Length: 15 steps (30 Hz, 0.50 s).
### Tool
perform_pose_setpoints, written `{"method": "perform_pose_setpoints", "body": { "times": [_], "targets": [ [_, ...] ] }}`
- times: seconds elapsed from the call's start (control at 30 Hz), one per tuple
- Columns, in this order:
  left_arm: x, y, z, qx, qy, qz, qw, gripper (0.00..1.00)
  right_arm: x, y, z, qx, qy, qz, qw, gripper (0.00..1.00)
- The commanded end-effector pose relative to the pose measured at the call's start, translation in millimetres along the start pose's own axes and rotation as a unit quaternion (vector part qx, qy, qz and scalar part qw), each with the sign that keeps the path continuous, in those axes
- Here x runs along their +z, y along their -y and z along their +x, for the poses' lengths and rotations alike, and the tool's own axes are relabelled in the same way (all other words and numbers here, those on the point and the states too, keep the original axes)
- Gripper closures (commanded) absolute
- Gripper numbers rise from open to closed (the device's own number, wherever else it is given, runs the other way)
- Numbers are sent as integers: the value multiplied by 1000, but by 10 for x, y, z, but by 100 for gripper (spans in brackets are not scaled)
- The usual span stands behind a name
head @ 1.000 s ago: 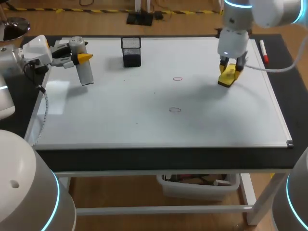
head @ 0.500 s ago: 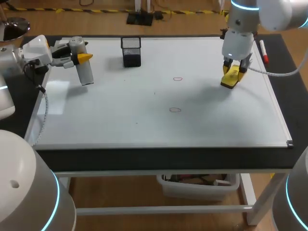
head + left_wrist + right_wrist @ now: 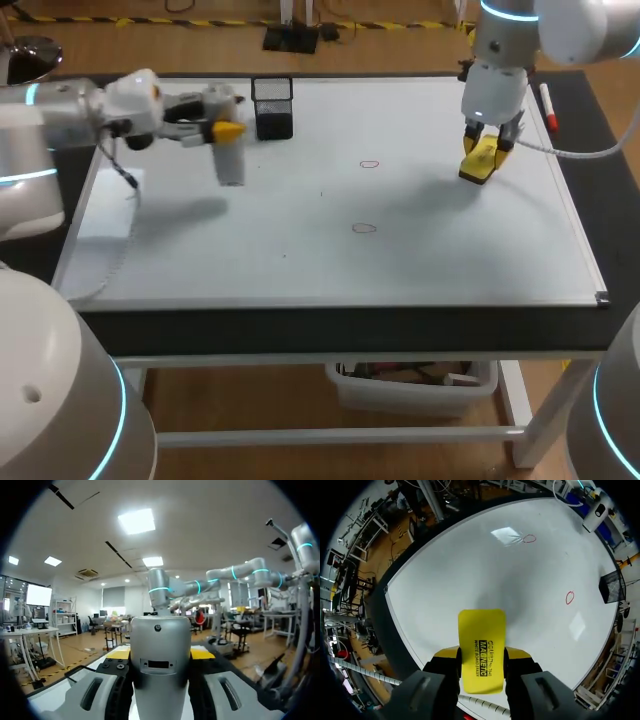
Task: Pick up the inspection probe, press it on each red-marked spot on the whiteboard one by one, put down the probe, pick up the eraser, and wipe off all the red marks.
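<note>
Supporting surface, table: black top; it carries the whiteboard.
Whiteboard: lies flat and covers most of the table top.
Left arm: enters from my left side and reaches over the far left part of the whiteboard.
Right arm: enters from the far right corner and stands over the far right part of the whiteboard.
Left gripper: both yellow-tipped fingers clamp the probe from two sides. The left wrist view shows the probe body filling the gap between them.
Right gripper: points down at the board; its fingers are closed on the eraser, one on each long side.
Probe: silver cylinder hanging upright from my left gripper, just beside the holder. Its shadow falls on the board apart from it.
Holder: black mesh box at the far edge of the whiteboard.
Eraser: yellow block held several centimetres above the board.
Marker: lies beside the board's right edge.
Red marks: two small loops, one at mid-board and one nearer to me; both are well apart from the probe and the eraser.
</note>
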State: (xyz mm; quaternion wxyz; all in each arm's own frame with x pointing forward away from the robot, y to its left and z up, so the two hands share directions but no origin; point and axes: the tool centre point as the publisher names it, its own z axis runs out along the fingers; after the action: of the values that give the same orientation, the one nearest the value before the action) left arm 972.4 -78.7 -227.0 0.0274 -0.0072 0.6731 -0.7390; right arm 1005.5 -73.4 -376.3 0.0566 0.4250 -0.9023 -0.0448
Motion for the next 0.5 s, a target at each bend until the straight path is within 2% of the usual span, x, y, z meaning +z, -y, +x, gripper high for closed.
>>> {"method": "perform_pose_setpoints", "body": {
  "times": [0.03, 0.23, 0.5],
  "targets": [
    [445, -107, -12, -8, -38, 13, 999, 100, -6, 4, 8, -1, 0, 1, 1000, 100],
    [913, -123, 100, -16, -86, 21, 996, 100, -6, 4, 8, -1, 0, 1, 1000, 100],
    [1309, -221, -27, -33, -78, 21, 996, 100, -6, 4, 8, -1, 0, 1, 1000, 100]
  ]
}}
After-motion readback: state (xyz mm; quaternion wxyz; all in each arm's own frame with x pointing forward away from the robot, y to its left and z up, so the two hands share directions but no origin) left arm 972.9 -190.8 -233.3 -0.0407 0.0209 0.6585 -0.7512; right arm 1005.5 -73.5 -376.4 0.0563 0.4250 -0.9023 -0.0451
